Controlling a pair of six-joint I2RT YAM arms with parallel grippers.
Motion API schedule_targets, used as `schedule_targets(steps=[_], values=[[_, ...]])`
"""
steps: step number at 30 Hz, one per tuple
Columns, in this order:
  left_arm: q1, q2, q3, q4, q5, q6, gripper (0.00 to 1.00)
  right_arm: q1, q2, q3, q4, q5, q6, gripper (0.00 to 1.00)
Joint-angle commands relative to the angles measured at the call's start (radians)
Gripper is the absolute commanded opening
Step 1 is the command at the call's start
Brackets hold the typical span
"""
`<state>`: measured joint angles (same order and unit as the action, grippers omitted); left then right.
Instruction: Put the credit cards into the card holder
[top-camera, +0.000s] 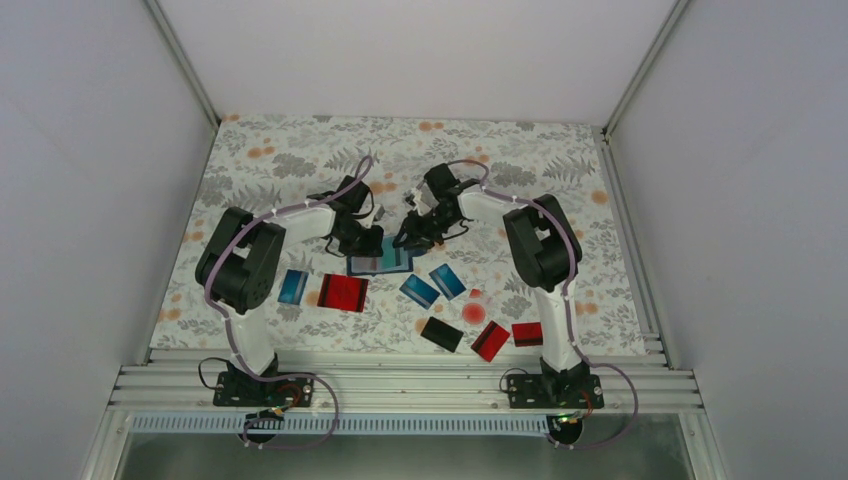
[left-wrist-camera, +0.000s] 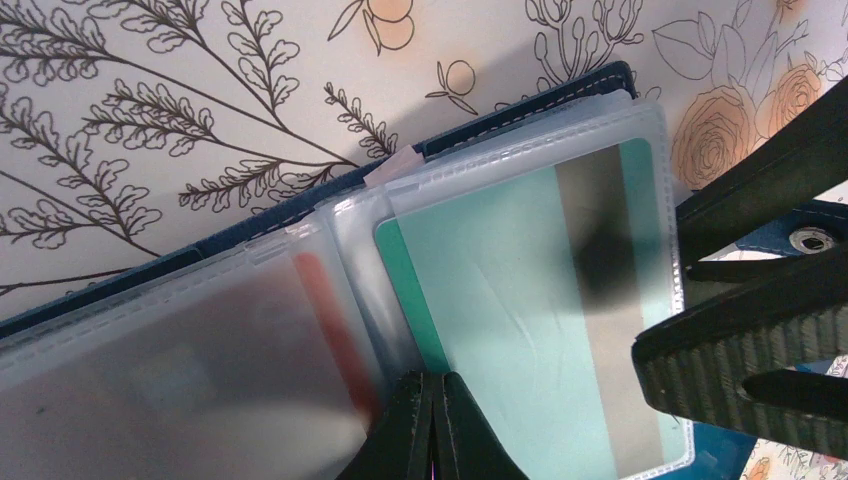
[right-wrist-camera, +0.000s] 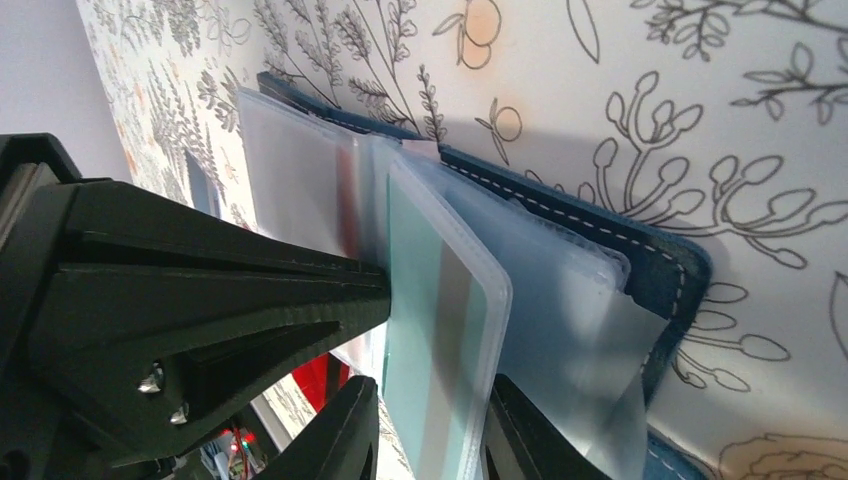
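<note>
The navy card holder (top-camera: 380, 263) lies open at mid-table, its clear sleeves fanned out over the cover (left-wrist-camera: 520, 105). A teal card (left-wrist-camera: 500, 300) with a grey stripe sits in one sleeve, and a red card (left-wrist-camera: 325, 310) shows dimly in the sleeve beside it. My left gripper (left-wrist-camera: 433, 385) is shut, its tip pressed on the sleeves between those two. My right gripper (right-wrist-camera: 430, 430) is open, its fingers either side of the raised teal-card sleeve (right-wrist-camera: 440, 300). Loose credit cards lie nearer: blue (top-camera: 293, 287), red (top-camera: 343, 293), blue (top-camera: 419, 290), blue (top-camera: 441, 334).
More cards lie at the front right: black (top-camera: 447, 281), red (top-camera: 490, 340), red (top-camera: 527, 334). A clear piece with a red dot (top-camera: 473, 311) sits among them. White walls close in the floral table on three sides. An aluminium rail (top-camera: 400, 380) runs along the near edge.
</note>
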<state>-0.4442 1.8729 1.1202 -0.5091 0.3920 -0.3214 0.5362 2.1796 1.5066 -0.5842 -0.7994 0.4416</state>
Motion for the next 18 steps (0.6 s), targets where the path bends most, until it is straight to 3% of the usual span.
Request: schedule_targets(steps=[1,12,18], values=[[0.0,0.016,-0.007,0.006,-0.008,0.006,0.02,0.012,-0.019,0.028,-0.056,0.034,-0.015,0.27],[0.0,-0.013,-0.006,0.005,-0.012,-0.01,0.02,0.037,-0.033,0.045,-0.054,-0.002,-0.029,0.25],[0.001,-0.084,0.049,-0.077,-0.061,-0.024,0.03,0.054,-0.033,0.08,-0.065,-0.023,-0.023,0.26]])
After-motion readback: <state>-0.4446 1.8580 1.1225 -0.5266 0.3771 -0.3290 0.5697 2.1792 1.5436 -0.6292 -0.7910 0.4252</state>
